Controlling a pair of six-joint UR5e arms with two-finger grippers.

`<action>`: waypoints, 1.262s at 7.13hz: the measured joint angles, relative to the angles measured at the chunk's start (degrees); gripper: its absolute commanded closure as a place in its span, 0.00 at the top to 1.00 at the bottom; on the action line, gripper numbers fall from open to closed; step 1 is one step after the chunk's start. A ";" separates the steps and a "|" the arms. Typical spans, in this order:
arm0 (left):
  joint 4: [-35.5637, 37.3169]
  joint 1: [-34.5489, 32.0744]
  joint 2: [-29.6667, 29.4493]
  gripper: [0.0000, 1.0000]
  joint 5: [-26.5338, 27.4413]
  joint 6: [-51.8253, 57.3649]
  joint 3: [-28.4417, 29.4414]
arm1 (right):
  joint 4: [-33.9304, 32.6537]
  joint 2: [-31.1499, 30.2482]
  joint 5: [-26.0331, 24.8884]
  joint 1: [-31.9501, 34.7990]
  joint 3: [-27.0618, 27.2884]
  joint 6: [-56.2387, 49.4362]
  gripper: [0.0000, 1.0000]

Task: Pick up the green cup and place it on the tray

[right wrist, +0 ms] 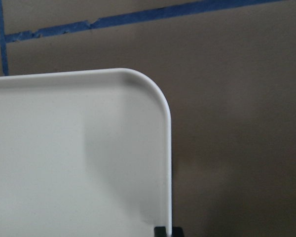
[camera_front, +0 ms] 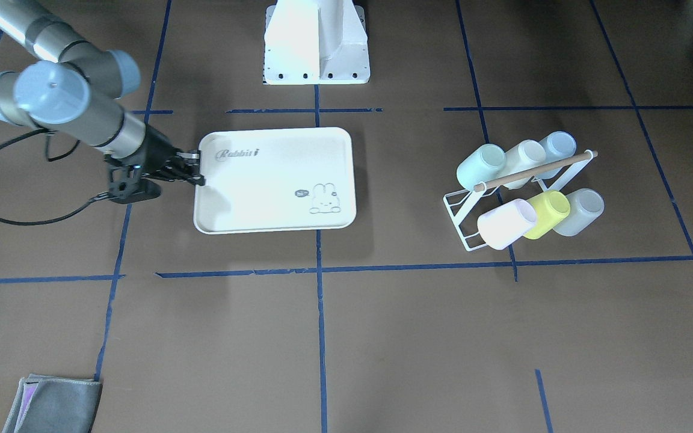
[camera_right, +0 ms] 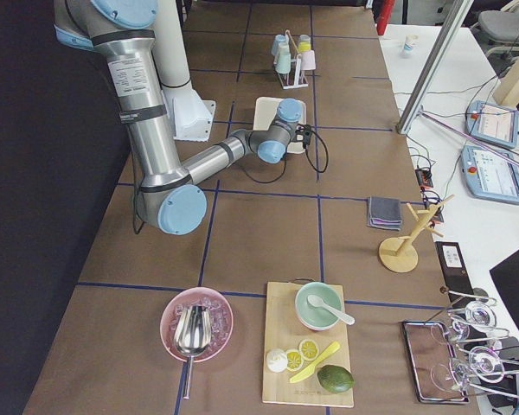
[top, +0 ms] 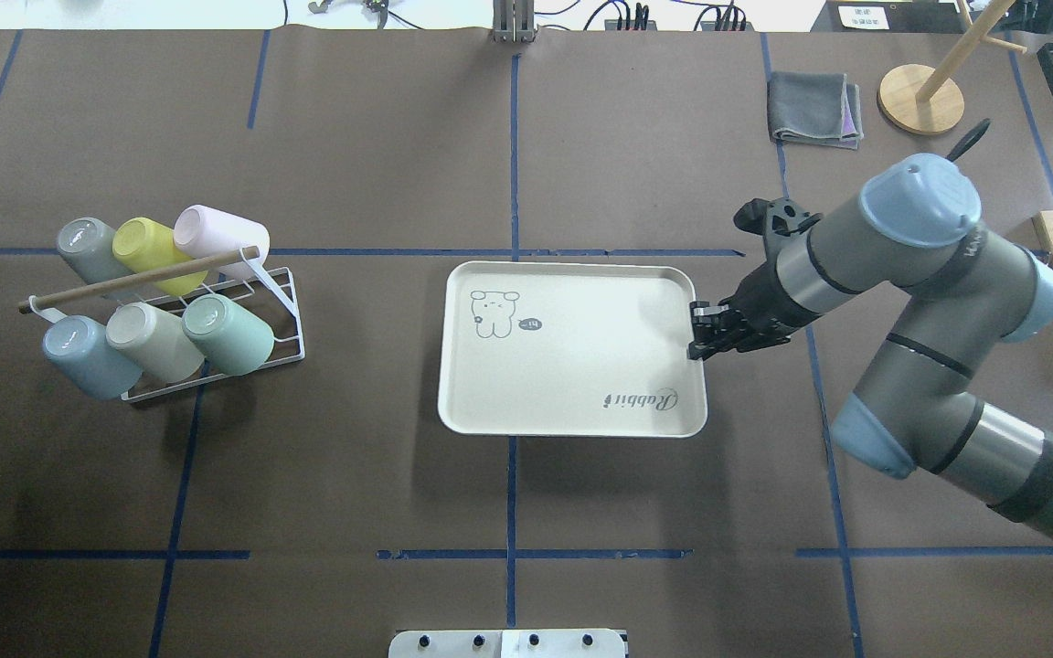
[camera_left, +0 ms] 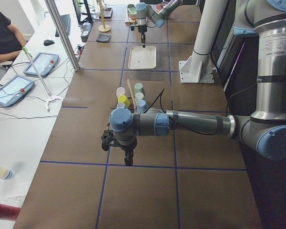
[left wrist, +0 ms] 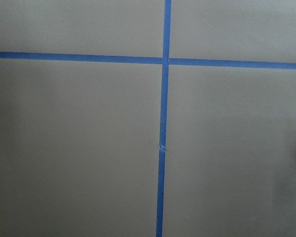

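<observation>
One grip: your right pincer (top: 702, 334) clamps tray (top: 572, 366) rim, prob. steadying it; green cup (top: 229, 331) sits on rack (top: 293, 343); left pincer (camera_left: 128, 160): empty; open or shut, can't tell.

The right arm (top: 856, 265) reaches in with its elbow bent and wrist turned down, the right gripper (top: 696, 334) nipping the rim of the tray (top: 581, 366) between its fingertips, while the left arm (camera_left: 195, 124) stretches out low, its left gripper (camera_left: 128, 161) pointing down, empty, whether open or closed unreadable.
</observation>
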 measured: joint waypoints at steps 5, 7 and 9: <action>0.00 0.00 0.00 1.00 0.00 0.00 -0.07 | -8.02 6.32 -9.43 -7.72 -0.54 5.95 0.24; -0.02 0.00 0.00 1.00 0.00 0.00 -0.07 | -8.08 6.17 -9.19 -7.71 -0.58 5.49 0.85; -0.05 0.08 -0.08 1.00 -0.17 -0.07 -0.66 | -8.19 5.25 -8.06 -5.76 0.46 5.34 1.00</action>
